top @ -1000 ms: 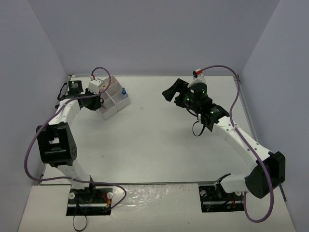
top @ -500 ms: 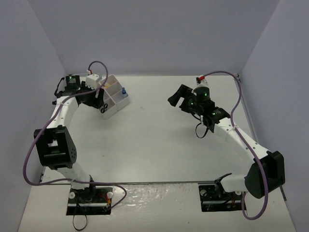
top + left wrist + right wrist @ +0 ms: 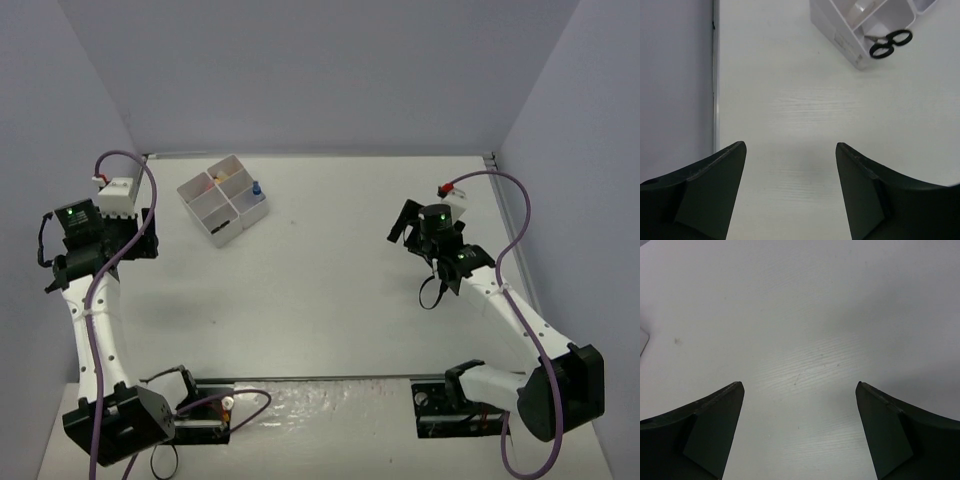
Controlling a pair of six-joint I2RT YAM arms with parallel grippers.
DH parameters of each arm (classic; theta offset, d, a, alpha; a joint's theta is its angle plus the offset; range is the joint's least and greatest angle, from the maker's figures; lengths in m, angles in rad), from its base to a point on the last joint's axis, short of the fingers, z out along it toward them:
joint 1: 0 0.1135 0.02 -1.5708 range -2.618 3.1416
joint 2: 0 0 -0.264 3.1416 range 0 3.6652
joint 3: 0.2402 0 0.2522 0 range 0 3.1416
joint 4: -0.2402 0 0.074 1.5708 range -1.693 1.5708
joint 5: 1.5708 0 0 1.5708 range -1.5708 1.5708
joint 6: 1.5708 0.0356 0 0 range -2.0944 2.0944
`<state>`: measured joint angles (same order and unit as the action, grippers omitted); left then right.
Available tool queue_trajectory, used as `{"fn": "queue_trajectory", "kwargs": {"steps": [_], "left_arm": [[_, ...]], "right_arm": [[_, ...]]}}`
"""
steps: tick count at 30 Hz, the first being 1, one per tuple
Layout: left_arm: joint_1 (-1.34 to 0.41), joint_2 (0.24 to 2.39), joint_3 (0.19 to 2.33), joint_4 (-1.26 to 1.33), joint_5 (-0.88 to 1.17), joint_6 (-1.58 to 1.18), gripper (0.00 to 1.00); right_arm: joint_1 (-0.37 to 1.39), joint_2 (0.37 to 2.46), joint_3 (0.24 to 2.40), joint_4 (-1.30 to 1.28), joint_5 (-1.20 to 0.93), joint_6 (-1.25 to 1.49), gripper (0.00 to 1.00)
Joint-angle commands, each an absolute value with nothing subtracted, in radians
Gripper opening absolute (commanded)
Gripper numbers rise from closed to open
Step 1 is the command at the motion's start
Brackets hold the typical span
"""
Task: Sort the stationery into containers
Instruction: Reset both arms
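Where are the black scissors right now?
In the top view, the scissors sit in the white tray's nearest corner compartment, at the table's far left, handles over the rim.

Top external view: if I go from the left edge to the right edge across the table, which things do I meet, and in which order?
left gripper → white six-compartment tray → right gripper

A white tray (image 3: pixel 244 220) of six square cells sits skewed on the worktop. Black-handled scissors (image 3: pixel 890 44) stand in its nearest corner cell, with the loops hanging over the rim. A blue-capped bottle (image 3: pixel 256 188) stands at its right rim; whether it is inside cannot be told. Small yellow and red bits (image 3: pixel 213 180) lie in a far cell.
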<state>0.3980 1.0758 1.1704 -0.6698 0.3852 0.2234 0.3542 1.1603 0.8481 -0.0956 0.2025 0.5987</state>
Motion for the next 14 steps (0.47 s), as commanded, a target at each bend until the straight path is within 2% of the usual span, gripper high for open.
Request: {"fn": "queue_trajectory", "kwargs": {"steps": [1,8,14], "left_arm": [[0.401,1.070,1.086,-0.710,0.313,0.238,0.69],[0.407,1.024,0.959,-0.647,0.280,0.241,0.70],[0.410,0.997,0.948,-0.641,0.279,0.242,0.70]], "right_arm": [[0.357,1.125,0.823,-0.083,0.293,0.571,0.92],[0.357,1.122,0.806,-0.077,0.290,0.513,0.92],[0.357,1.089,0.781,-0.064,0.262,0.504,0.90]]}}
